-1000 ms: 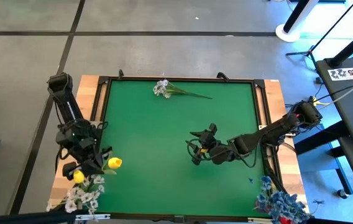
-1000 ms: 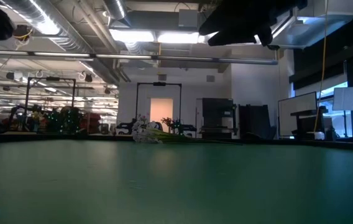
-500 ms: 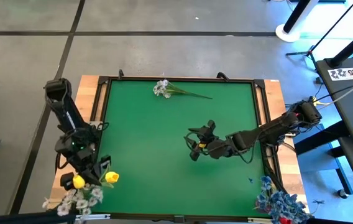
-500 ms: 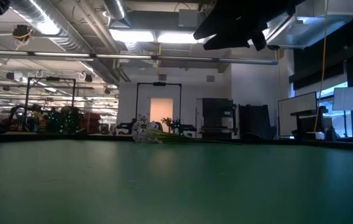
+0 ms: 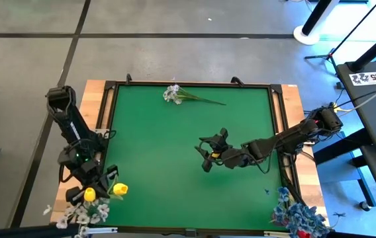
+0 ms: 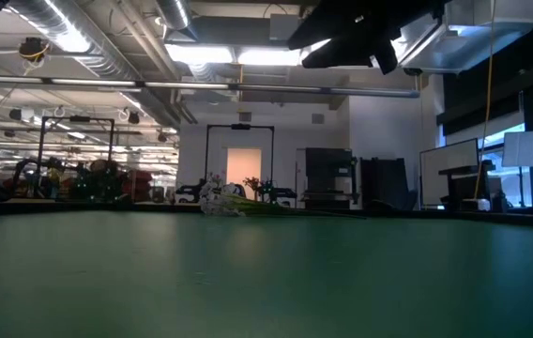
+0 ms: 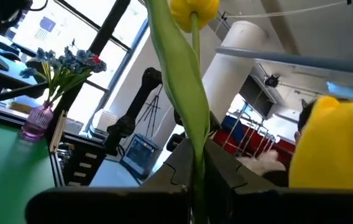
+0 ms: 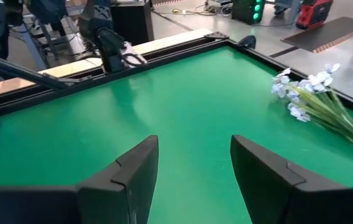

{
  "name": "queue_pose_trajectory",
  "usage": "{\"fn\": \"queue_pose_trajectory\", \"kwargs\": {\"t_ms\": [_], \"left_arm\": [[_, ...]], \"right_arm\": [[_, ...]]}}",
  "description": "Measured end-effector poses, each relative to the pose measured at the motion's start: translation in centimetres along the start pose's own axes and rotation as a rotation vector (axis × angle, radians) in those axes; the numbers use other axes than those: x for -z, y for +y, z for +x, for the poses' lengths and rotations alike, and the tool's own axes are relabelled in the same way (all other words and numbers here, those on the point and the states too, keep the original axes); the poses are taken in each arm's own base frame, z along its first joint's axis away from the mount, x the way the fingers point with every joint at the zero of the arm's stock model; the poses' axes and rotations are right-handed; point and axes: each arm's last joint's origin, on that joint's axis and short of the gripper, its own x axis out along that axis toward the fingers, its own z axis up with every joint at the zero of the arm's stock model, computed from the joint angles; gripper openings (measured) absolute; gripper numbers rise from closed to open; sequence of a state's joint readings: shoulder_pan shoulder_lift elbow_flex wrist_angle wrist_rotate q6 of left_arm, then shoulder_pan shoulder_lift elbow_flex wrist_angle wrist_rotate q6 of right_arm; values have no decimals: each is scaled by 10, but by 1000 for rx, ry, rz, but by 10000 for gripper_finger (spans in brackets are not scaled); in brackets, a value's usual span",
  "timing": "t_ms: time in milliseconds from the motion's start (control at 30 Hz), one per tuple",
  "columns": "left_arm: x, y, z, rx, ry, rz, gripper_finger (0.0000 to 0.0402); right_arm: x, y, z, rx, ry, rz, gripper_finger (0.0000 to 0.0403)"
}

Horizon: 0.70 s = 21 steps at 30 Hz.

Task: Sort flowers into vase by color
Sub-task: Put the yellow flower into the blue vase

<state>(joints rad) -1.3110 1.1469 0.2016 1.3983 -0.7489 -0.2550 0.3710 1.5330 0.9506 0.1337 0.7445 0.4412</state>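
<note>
On the green bench (image 5: 175,158), the left hand (image 5: 98,192) is clamped shut on the thin stem of a yellow tulip (image 5: 119,189) at the near left corner, beside a bunch of white sprays with a second yellow bloom (image 5: 89,194) that rises from something hidden under the blossoms. The right hand (image 5: 208,157), fingers (image 8: 123,180) parted and holding nothing, hovers over the bench's bare middle, aimed toward the left side, away from a white spray (image 5: 173,94) that lies alone near the far edge. At the near right corner a small pink vase (image 7: 36,121) carries the pale blue sprays (image 5: 297,215) and a red bloom.

These artificial flowers look feather-light, with wiry stems that likely bend and spring, and soft heads that would crush or snag; the stem, partway down, is judged the safest place to pinch. The lying spray sits flat on the mat, so lifting its thin stem may call for a low, careful approach. Nothing stands between the right hand and that spray. At the left corner, crowded blossoms could tangle with the tulip's leaf (image 7: 176,81).
</note>
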Motion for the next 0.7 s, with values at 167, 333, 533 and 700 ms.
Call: {"fn": "queue_pose_trajectory", "kwargs": {"t_ms": [167,333,533,700], "left_arm": [[8,-3,-5,-19,45,22,14],[14,-10,-13,-70,66,39,14],[18,-21,-26,-17,117,38,14],[20,-26,-34,-8,143,3,18]], "right_arm": [[0,1,0,-28,13,0,200],[0,1,0,-28,13,-1,200],[1,1,0,-28,14,-1,200],[0,-1,1,-23,13,-3,200]]}}
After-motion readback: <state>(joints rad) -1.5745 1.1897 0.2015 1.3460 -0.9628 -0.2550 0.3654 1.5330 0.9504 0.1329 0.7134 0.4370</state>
